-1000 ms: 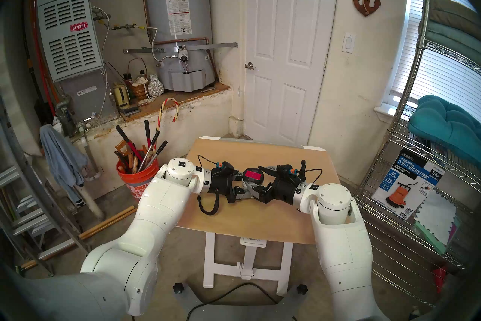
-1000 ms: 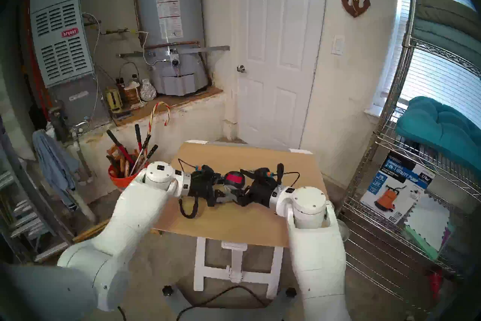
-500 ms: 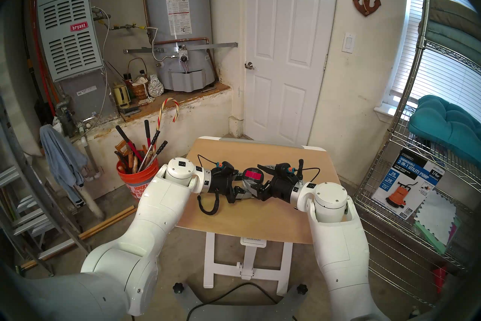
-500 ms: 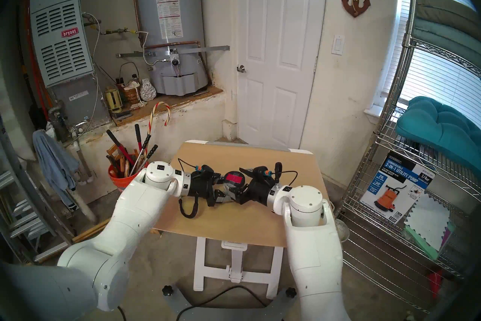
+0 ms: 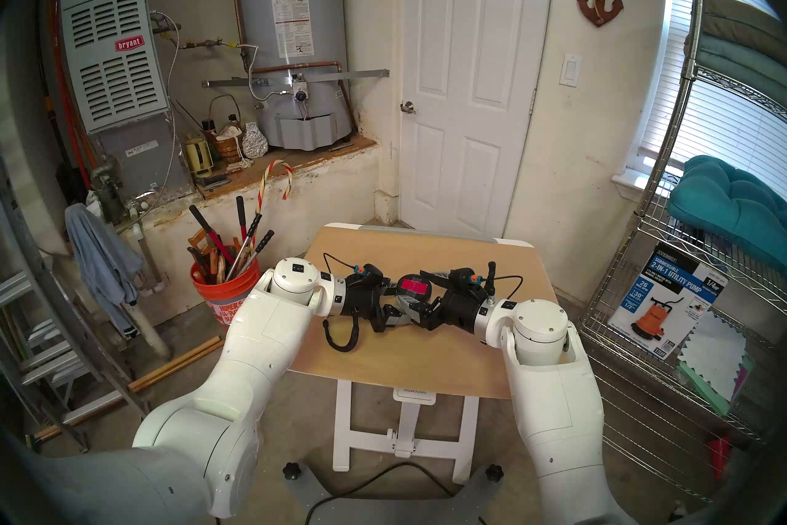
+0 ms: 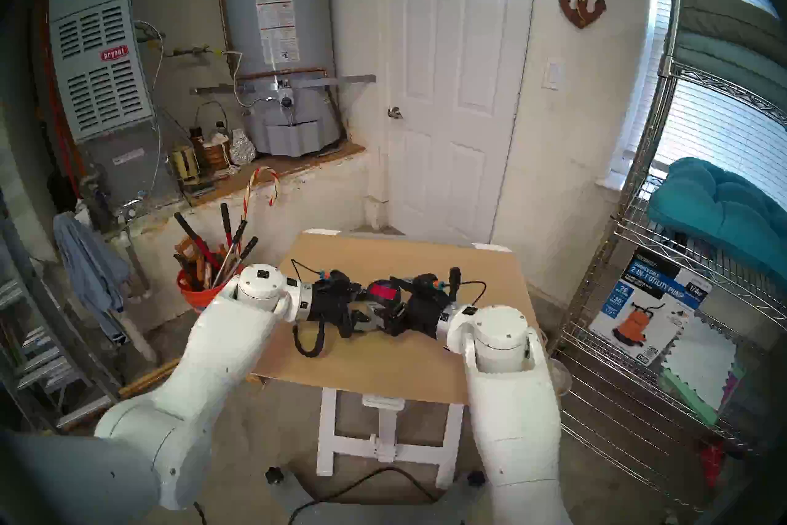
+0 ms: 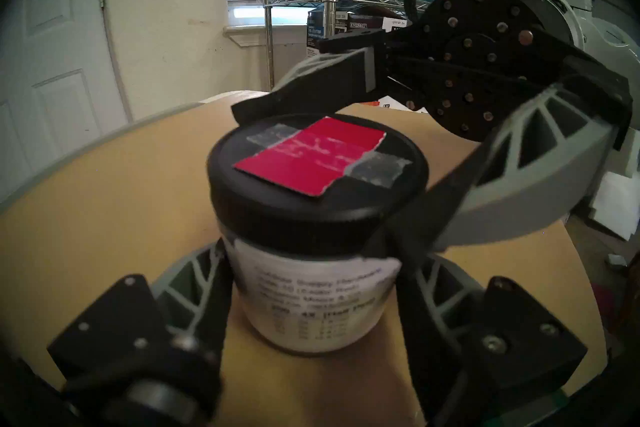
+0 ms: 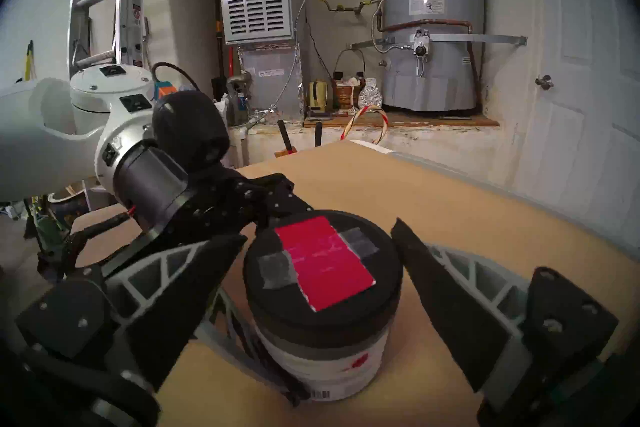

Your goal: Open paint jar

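The paint jar (image 5: 414, 286) stands in the middle of the wooden table (image 5: 383, 251). It has a black lid (image 7: 317, 170) with a red-pink square and grey tape, and a white label (image 7: 311, 294). My left gripper (image 7: 311, 263) is shut on the jar's body below the lid, with a finger (image 7: 194, 277) on each side. My right gripper (image 8: 320, 235) is open and straddles the lid from the opposite side. Its right finger (image 8: 450, 294) stands clear of the lid, and its left finger (image 8: 180, 277) is close beside it. The jar also shows in the head right view (image 6: 384, 292).
An orange bucket of tools (image 5: 223, 289) stands on the floor left of the table. A wire shelf (image 5: 681, 298) with a pump box is on the right. A coiled black cable (image 5: 340, 334) hangs from my left wrist onto the table.
My right arm has moved left toward the jar, bringing its open fingers further around the lid. The left gripper and the jar have stayed put.
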`<action>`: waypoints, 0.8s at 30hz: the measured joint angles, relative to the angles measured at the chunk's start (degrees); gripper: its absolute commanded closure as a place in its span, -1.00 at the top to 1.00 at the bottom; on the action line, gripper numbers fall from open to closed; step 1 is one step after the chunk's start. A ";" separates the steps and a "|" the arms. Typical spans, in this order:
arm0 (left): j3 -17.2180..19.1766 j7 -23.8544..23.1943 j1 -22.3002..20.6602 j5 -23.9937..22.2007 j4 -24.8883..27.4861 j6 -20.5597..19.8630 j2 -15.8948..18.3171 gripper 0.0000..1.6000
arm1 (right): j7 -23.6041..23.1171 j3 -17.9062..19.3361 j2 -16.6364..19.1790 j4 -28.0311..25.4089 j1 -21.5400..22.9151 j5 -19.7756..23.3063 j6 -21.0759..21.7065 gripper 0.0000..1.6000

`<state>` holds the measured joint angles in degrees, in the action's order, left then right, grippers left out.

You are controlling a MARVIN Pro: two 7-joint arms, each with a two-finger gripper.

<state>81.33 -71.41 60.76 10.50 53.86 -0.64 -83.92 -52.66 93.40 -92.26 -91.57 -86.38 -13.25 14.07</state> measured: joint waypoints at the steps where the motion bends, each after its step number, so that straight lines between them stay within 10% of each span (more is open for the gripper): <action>1: 0.02 0.00 0.05 0.02 0.06 -0.03 0.00 -1.00 | -0.04 0.00 0.00 -0.16 -0.13 0.00 0.14 1.00; 24: 0.34 -0.02 0.70 0.19 0.93 -0.33 -0.10 -1.00 | 2.08 -0.77 0.01 0.02 -0.66 0.22 -0.26 1.00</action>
<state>81.68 -71.43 61.46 10.69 54.79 -0.98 -84.02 -50.58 92.63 -92.25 -91.55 -87.04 -13.03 13.81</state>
